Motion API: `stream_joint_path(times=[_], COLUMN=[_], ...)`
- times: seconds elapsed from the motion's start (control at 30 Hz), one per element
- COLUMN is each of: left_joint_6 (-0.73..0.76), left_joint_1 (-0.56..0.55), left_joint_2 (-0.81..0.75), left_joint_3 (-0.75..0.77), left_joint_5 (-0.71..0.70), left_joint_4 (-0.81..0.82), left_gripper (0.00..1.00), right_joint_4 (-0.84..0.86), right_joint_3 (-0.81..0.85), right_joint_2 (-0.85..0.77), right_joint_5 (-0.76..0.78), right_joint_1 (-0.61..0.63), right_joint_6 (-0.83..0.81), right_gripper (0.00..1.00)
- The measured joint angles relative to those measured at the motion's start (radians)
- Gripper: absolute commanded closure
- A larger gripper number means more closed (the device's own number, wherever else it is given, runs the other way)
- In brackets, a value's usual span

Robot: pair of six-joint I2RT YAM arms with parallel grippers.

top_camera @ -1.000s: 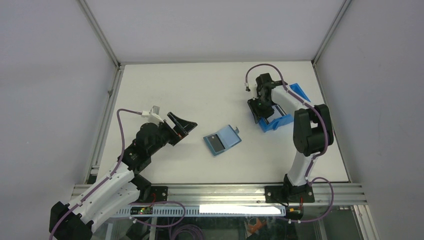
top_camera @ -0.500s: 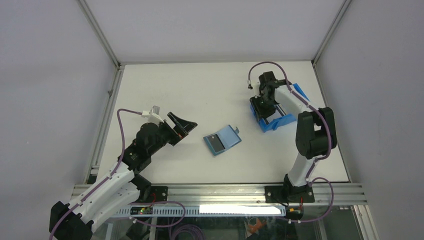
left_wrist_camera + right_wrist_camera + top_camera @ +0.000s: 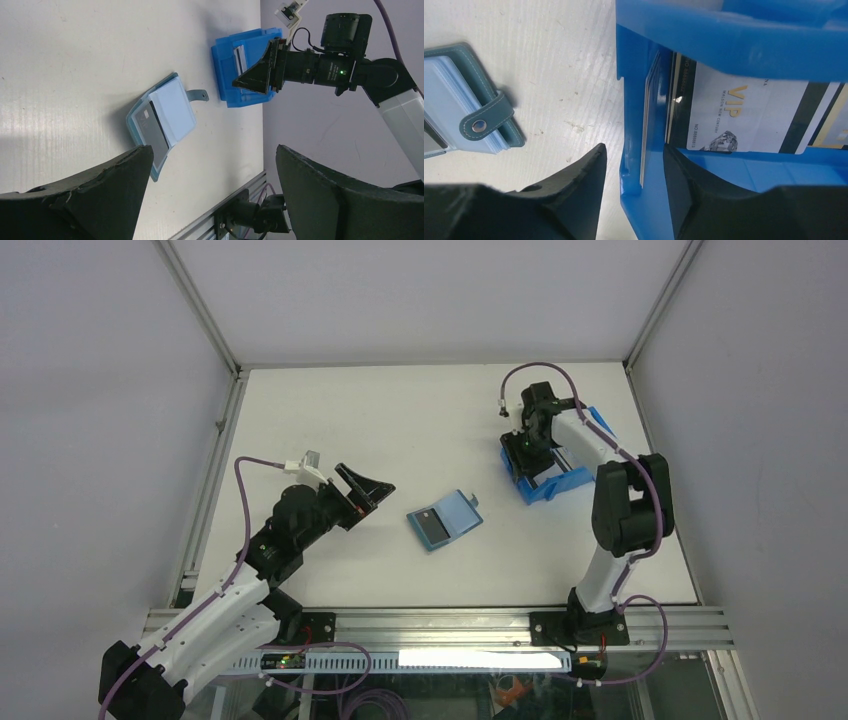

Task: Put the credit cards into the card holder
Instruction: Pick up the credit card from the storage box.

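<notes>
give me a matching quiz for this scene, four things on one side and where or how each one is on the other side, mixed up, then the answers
Things:
1. card holder
2. bin
3. left claw
4. right claw

States:
A. straddles a blue wall
B. lies open in the middle of the table
C. wide open, holding nothing
D. on the right, with cards standing inside

Pairs: 1-B, 2-D, 3-C, 4-A
</notes>
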Motion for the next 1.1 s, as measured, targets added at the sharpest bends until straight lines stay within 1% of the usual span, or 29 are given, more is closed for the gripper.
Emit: stream_joint_path(times=[0.17,0.33,0.6,0.77,0.9,1.1], left_joint_6=[-0.005,-0.01,-0.016,-0.017,-0.017,-0.017], left_joint_1=[0.0,0.0,0.0,0.0,0.0,0.0], left_joint_2=[0.0,-0.002,-0.009,-0.006,-0.006,-0.008], left_joint_3=[0.0,-0.001,-0.016,-0.016,-0.016,-0.017], left_joint_5=[0.0,0.0,0.0,0.0,0.0,0.0], left_joint_4=[0.0,0.0,0.0,0.001,0.001,0.001], left_gripper=[0.02,0.02,0.02,0.02,0.02,0.02], right_joint_4=[-0.001,-0.006,-0.011,-0.013,-0.013,-0.014], right_joint_3=[0.02,0.022,0.023,0.023,0.023,0.023], right_joint_2=[0.044,0.06,0.038,0.0,-0.011,-0.011], right_joint_5=[-0.009,-0.027,-0.036,-0.041,-0.044,-0.042], right_joint_1=[-0.001,0.002,0.002,0.002,0.002,-0.002], right_joint_6=[0.003,0.004,0.007,0.008,0.01,0.01], right_gripper=[0.5,0.57,0.65,0.67,0.72,0.84])
